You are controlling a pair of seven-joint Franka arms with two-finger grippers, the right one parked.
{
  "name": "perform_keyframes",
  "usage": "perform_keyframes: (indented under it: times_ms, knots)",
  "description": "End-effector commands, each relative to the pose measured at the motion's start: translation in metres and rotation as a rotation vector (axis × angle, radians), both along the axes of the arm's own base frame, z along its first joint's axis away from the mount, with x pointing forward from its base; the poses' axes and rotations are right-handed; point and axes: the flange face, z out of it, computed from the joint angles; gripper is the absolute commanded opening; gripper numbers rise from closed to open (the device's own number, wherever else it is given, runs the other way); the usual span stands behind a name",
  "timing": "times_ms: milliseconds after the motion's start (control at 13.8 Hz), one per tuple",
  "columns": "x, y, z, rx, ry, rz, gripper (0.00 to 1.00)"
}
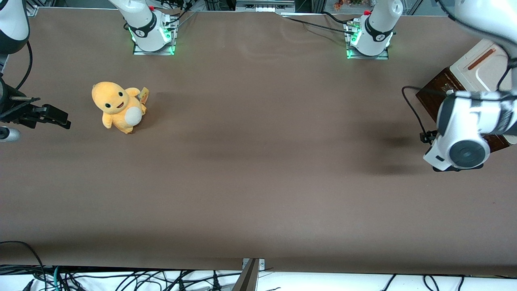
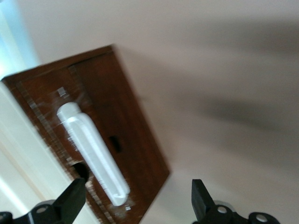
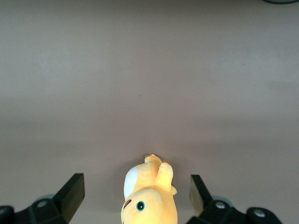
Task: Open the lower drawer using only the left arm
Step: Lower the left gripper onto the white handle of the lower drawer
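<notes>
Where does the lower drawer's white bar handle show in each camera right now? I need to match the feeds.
Front view: only one end visible; the left arm covers part of the dark brown lower drawer front at the working arm's end of the table.
Left wrist view: the white bar handle lies diagonally across the drawer, the open gripper not touching it.
Right wrist view: not in it.
Shared landmark: the cream cabinet.

Glossy dark wood lower drawer, smooth white plastic-looking handle, fuzzy plush toy
</notes>
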Motion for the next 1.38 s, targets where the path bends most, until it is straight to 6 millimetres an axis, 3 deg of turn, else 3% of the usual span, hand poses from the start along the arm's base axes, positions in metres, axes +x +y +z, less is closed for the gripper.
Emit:
perform_keyframes:
  times_ms: [0, 435, 798, 944, 1161, 1306]
  knots:
    - [-0.005, 0.012, -0.035, 0.225, 0.114, -0.018, 1.0]
    - [-0.012, 0.045, -0.099, 0.389, 0.205, -0.038, 1.0]
    - [-0.024, 0.06, -0.127, 0.462, 0.262, -0.022, 1.0]
    - [-0.027, 0.066, -0.142, 0.518, 0.279, -0.036, 0.85]
    - [-0.027, 0.073, -0.15, 0.552, 0.297, -0.065, 0.38]
    - [-0.027, 0.08, -0.149, 0.564, 0.306, -0.069, 0.23]
